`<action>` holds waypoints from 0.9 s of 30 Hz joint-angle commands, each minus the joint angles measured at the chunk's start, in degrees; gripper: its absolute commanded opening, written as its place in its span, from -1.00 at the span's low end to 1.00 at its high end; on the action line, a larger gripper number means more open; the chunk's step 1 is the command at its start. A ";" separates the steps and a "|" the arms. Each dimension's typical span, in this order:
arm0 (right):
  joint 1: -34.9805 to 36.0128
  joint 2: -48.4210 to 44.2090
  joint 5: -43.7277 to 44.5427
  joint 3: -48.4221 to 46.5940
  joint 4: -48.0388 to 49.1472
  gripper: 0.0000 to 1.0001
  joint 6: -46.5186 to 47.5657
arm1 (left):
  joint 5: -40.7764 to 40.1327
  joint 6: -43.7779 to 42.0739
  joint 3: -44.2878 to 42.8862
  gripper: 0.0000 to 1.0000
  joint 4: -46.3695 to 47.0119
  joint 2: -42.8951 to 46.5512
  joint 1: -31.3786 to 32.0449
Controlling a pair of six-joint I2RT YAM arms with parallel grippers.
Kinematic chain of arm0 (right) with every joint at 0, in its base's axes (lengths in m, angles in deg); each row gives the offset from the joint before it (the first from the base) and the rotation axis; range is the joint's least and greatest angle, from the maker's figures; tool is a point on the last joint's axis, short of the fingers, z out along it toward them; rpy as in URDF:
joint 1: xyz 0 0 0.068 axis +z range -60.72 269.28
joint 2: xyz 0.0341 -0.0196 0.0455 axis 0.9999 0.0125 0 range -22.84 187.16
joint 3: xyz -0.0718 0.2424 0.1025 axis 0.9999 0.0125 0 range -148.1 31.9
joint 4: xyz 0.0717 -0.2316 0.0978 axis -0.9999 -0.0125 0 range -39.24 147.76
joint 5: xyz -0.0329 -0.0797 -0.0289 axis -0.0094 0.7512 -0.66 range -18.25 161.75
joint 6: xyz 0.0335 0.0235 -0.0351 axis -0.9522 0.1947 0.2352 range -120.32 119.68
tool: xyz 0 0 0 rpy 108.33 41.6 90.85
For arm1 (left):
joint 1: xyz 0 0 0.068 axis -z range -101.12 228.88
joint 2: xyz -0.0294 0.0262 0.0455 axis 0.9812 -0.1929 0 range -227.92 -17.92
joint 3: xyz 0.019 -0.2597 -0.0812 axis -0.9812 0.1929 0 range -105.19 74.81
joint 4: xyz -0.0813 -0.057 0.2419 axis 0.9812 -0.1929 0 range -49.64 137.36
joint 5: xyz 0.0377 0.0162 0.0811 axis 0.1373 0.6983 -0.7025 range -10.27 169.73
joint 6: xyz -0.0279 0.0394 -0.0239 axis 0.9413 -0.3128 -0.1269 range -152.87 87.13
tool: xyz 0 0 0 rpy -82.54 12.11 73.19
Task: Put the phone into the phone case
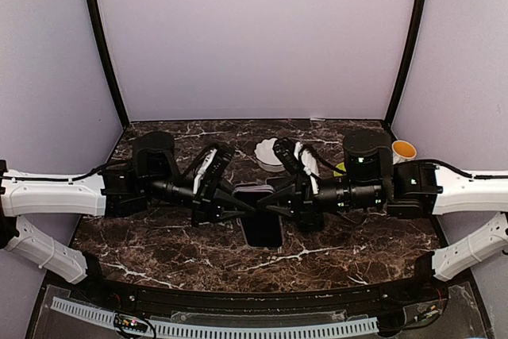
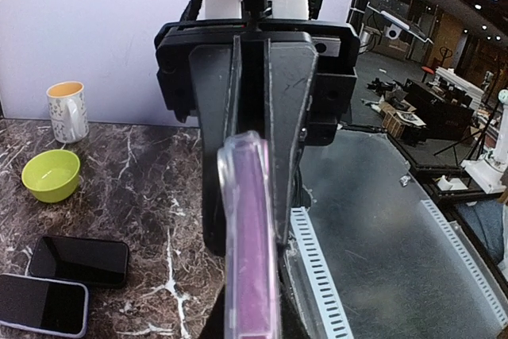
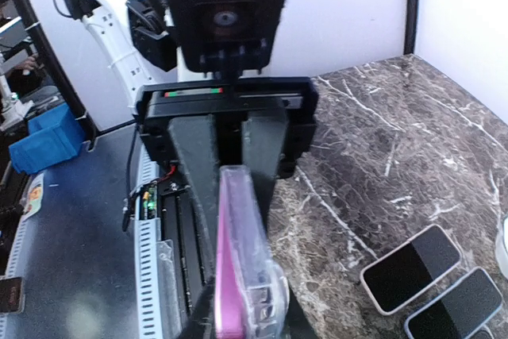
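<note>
Left wrist view: left tool (image 2: 254, 220) and right tool (image 3: 234, 188) are both pinching the phone case (image 2: 230, 220) around the pink phone (image 2: 254, 283); seating seems underway, next needing even pressing.

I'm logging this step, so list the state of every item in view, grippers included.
phone case: held edge-on, clamped from both sides.
left gripper: shut on the phone case.
right gripper: shut on the phone case.
black phone: lying flat, screen up and dark.
light-rimmed phone: lying flat, screen up and dark.
green bowl: upright, looks empty.
mug: upright, contents hidden.
</note>
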 commanded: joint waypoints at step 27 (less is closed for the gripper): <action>-10.36 13.24 -6.96 18.78 21.75 -1.00 -44.13 | -30.92 15.50 -6.02 0.18 -28.22 -7.37 -12.63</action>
